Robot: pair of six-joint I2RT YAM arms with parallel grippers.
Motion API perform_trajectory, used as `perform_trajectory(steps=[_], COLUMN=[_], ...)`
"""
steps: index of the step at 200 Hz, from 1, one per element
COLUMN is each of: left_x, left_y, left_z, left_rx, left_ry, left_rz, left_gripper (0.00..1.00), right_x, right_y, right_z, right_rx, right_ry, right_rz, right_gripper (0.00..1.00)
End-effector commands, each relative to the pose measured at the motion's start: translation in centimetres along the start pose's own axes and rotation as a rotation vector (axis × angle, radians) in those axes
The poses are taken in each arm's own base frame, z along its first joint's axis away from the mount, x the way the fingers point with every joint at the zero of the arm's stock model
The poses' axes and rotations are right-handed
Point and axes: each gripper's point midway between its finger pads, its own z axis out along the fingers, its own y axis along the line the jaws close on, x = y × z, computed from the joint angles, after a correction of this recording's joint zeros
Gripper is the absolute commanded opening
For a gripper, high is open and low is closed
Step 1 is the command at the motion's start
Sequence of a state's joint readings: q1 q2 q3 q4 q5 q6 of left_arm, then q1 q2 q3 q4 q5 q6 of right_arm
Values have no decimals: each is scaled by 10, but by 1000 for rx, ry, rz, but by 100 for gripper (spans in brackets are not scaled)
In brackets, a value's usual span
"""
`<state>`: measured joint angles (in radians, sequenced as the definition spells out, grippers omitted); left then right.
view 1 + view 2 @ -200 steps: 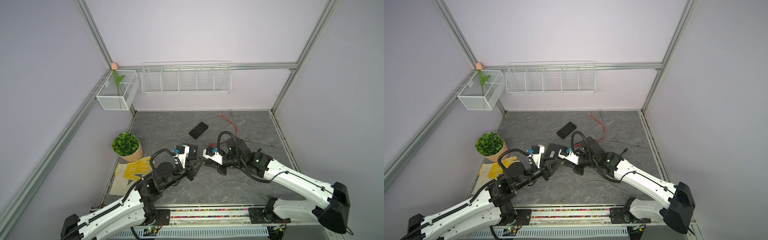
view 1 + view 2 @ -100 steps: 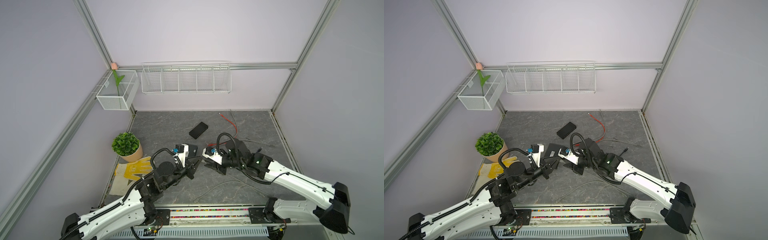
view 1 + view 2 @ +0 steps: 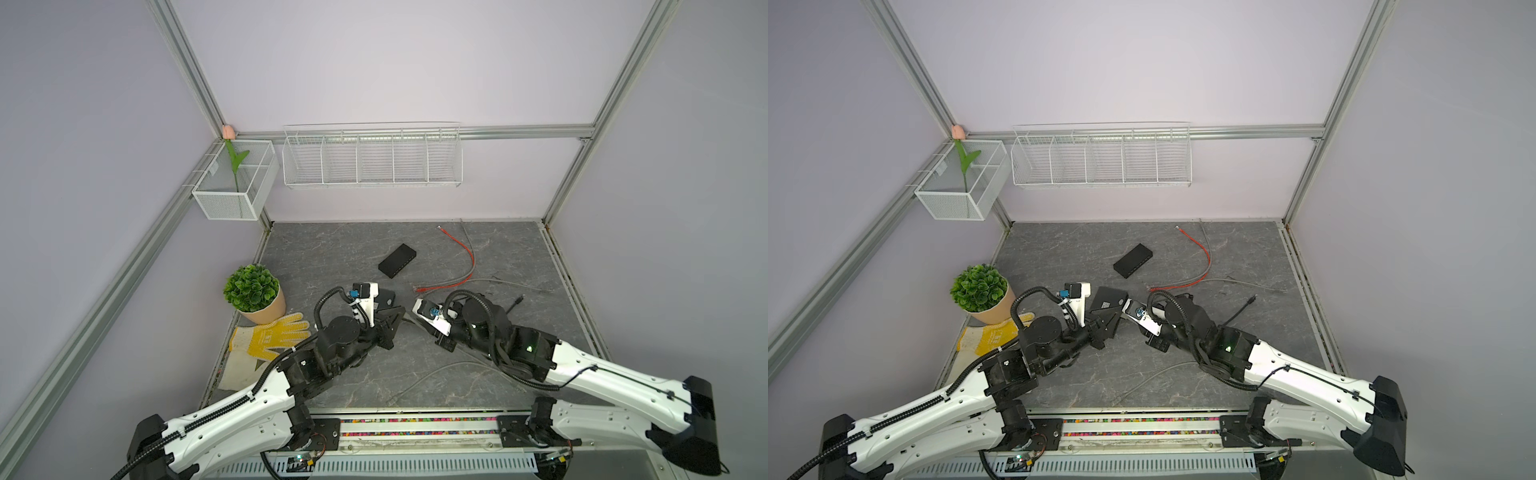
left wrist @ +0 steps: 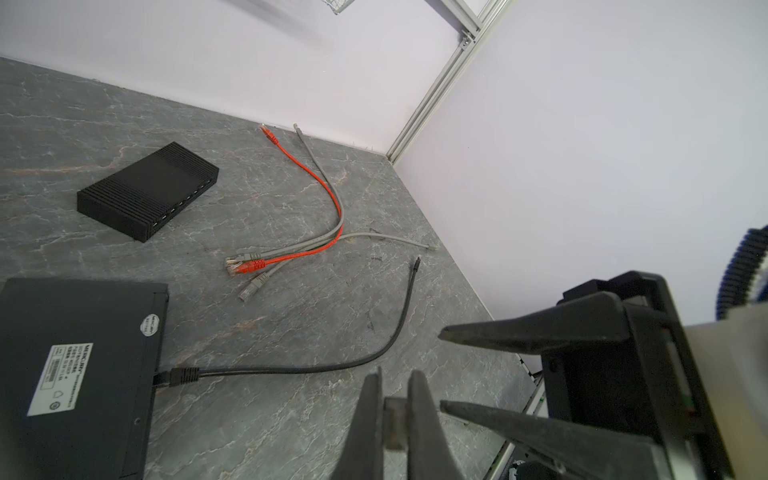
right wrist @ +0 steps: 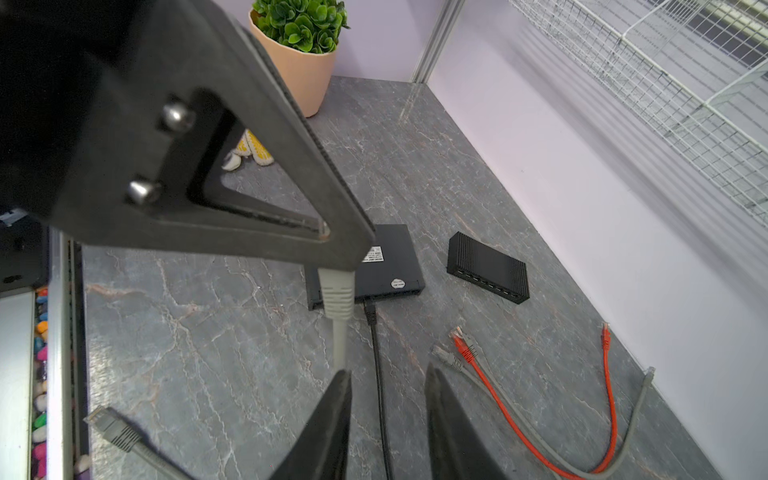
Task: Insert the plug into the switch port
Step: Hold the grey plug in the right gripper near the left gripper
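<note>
My left gripper [image 4: 395, 386] is shut on a grey plug [image 4: 395, 419]. In the right wrist view the plug's grey boot [image 5: 337, 291] hangs from the left gripper's finger [image 5: 249, 166], with its cable trailing down. My right gripper [image 5: 388, 374] is open and empty, tips close to that cable. In both top views the two grippers [image 3: 395, 322] [image 3: 1129, 318] meet tip to tip at the table's middle. The flat black switch [image 4: 75, 374] with a white label lies just beyond them, with a black cable [image 4: 291, 368] plugged into it.
A second black switch [image 3: 397, 260] lies farther back. Red and grey patch cables [image 3: 453, 274] lie to its right. A potted plant [image 3: 253, 297] and a yellow glove [image 3: 270, 338] are at the left. The grey cable's loose end [image 5: 112, 428] rests near the front rail.
The left gripper has closed on the grey plug. The right gripper has opened, let go of it, and drawn back slightly.
</note>
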<state>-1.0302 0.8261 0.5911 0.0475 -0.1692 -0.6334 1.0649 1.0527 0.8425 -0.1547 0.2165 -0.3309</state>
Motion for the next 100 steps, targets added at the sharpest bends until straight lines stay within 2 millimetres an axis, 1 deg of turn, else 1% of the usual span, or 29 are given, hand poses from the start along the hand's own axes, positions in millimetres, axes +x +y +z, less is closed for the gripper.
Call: perform_trajectory(steps=[1,24,39,56,78,100], left_x=[-13,-12,-11,-11,-12,-13], left_y=[-1,-2,-1,1,3,4], left_z=[-3,-3,-3,-4,-6,-7], left_rx=[-27,-30,-46,-64,-75,-79], left_ry=[-43,-42,-37,-40,-47,-51], left_rz=[-43,-48,-47,-49,-56,-60], left_gripper=[0,0,0,0,0,0], right_x=[-9,-7,-10,-14,-17,-12], right_y=[4,10,13,20,23,26], right_z=[1,8,10,12,16,21], right_rx=[-13,-45,-62,-103,-121,-131], right_ry=[-52,-32,-44,-60,-58,-39], right_rz=[-15,-27,-26,-30,-28,-30], right_gripper=[35,35,34,33,32,29])
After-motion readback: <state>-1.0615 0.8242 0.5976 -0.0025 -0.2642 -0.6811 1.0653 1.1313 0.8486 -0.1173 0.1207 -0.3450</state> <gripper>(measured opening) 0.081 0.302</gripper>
